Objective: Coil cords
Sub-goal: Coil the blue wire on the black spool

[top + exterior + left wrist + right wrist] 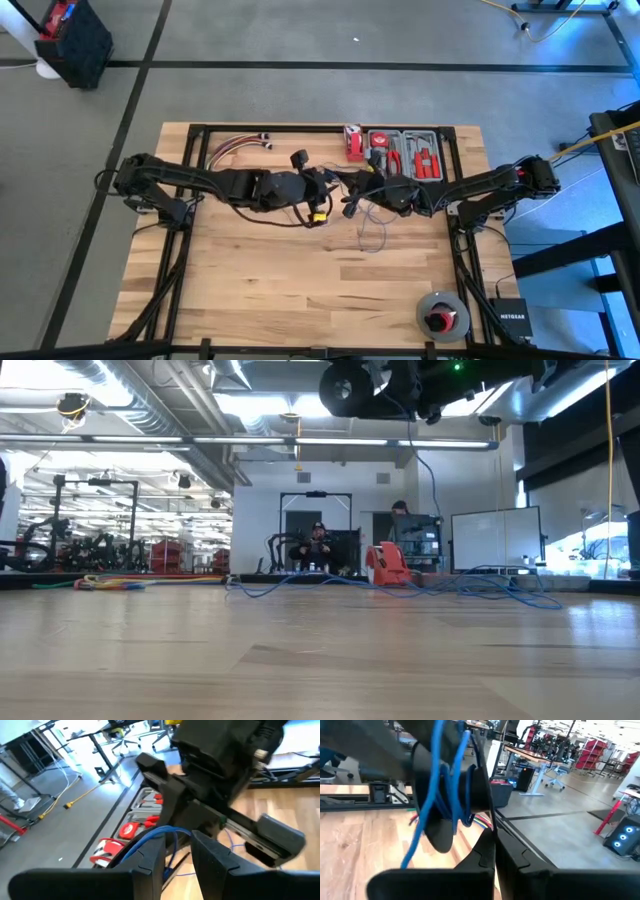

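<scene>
Meeting above the table's (300, 300) middle, both pincers carry the cords (445, 785): blue strands pass through the part-spread left pincer (177, 852) and wrap round it, beside the pressed-together right pincer (492, 845); slack loops trail down onto the table beneath the right arm.

The near half of the counter (280, 290) is left bare, so passage there is unhindered, except at the right near corner, where a round disc (441, 315) is set. The middle is crowded: both end effectors, the left (325, 190) and the right (352, 197), are brought close together there, with the cords (372, 232) draped between them and trailed onto the boards just in front. The far edge is blocked by a tool tray (405, 152), a red-and-white item (353, 142) beside it, and a wire bundle (235, 147) to the left.
</scene>
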`<action>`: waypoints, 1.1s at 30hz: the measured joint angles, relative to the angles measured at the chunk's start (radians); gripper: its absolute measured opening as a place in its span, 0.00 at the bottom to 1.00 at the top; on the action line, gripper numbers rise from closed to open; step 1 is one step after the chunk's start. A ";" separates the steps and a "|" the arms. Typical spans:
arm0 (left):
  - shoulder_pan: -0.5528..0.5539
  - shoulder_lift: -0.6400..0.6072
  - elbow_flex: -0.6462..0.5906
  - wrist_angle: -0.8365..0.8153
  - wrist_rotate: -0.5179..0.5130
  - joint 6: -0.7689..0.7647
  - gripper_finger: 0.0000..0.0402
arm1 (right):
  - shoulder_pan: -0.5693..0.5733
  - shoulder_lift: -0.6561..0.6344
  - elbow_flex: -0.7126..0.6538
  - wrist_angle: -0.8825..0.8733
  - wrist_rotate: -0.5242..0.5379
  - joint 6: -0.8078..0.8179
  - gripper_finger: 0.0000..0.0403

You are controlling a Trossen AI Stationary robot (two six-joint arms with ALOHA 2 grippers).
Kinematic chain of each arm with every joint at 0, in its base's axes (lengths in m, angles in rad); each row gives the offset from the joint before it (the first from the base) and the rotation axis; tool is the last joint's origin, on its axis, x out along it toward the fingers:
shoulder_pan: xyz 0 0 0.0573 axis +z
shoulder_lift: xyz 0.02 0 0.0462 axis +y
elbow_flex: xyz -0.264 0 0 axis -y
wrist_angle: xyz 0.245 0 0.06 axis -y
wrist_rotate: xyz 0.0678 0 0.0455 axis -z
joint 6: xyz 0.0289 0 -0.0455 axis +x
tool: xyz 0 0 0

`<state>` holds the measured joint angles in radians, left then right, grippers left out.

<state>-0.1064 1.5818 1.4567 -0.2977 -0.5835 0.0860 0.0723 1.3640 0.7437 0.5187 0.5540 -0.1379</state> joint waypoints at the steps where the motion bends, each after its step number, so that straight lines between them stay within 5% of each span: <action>1: 0.006 0.000 0.000 -0.002 0.000 -0.001 0.21 | 0.000 0.000 0.000 0.000 -0.001 0.000 0.00; 33: 0.004 -0.070 0.009 -0.063 0.117 -0.090 0.22 | -0.001 0.000 0.002 0.005 -0.013 0.003 0.00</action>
<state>-0.1020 1.5116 1.4659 -0.3607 -0.4660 -0.0044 0.0715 1.3636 0.7456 0.5240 0.5415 -0.1349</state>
